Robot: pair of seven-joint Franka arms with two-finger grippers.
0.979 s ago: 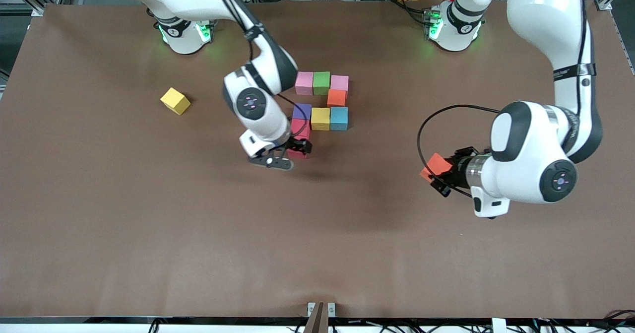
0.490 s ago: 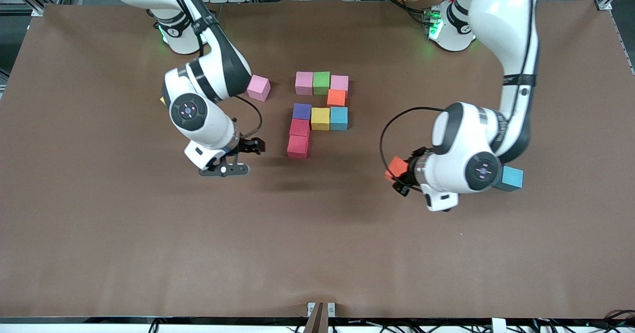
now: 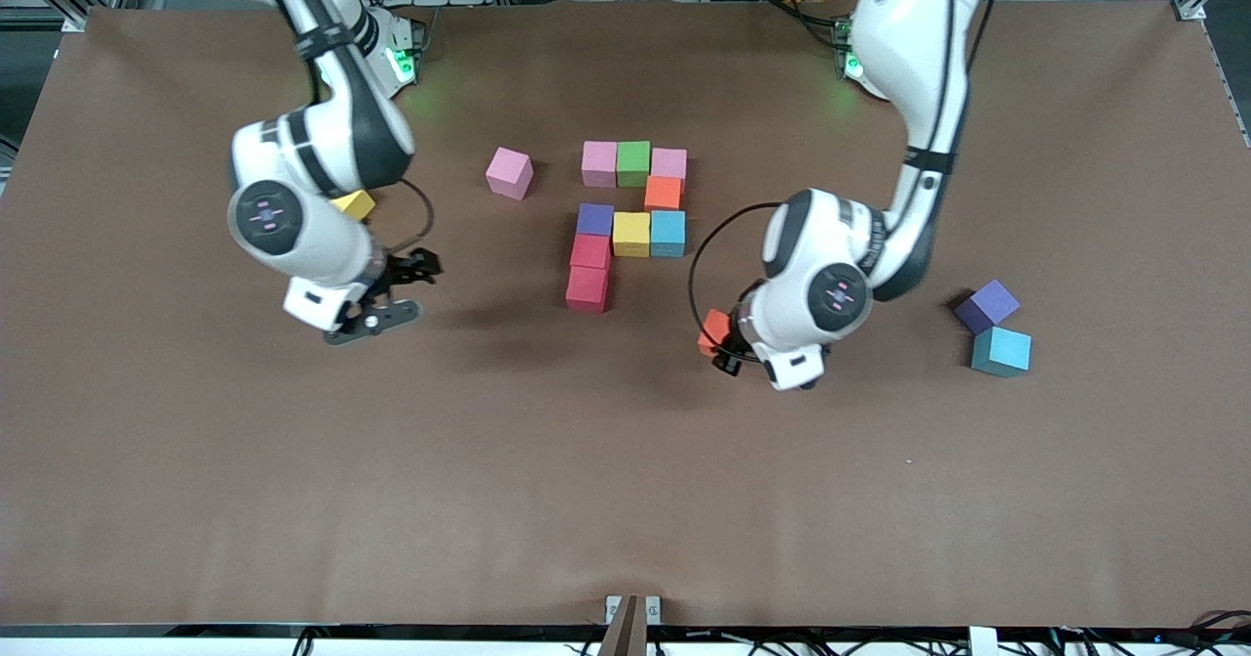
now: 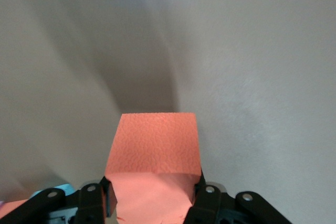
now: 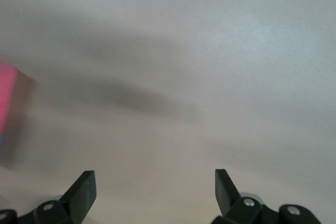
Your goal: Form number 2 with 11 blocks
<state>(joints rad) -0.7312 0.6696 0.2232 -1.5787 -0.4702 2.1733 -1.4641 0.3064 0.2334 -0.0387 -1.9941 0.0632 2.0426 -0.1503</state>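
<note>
at the left of the front view we see the right gripper (image 3: 396,289) hanging over bare table (image 3: 293,500), its jaws wide apart with nothing between them, as the right wrist view's spread fingers (image 5: 84,192) confirm. just above it in the frame a loose yellow block (image 3: 356,204) peeks out from under that arm, and further along, in the upper middle, a loose pink block (image 3: 510,172) sits apart from the figure. at the frame's centre lies the number 2 (image 3: 630,216) in progress: a top row of pink (image 3: 599,163), green (image 3: 633,162) and pink (image 3: 669,163), an orange block (image 3: 664,193) under the last one, a middle row of purple (image 3: 594,219), yellow (image 3: 631,234) and light blue (image 3: 668,233), then two red blocks (image 3: 589,270) running down from the purple one. we count nine placed, so we judge the bottom row lacks two cubes. right of centre, the left gripper (image 3: 721,341) is clamped on an orange cube (image 3: 714,330), carried above the table below and to the right of the figure; the left wrist view shows that cube (image 4: 153,161) pinched firmly between the jaws. at the far right a spare purple block (image 3: 987,305) and a teal block (image 3: 1002,351) rest touching each other. we judge the step in hand is bringing the orange cube to the bottom row; next we need to lower it squarely against the lower red block, on the side facing the gripper, flush with that row, and then release without nudging the neighbours.
</note>
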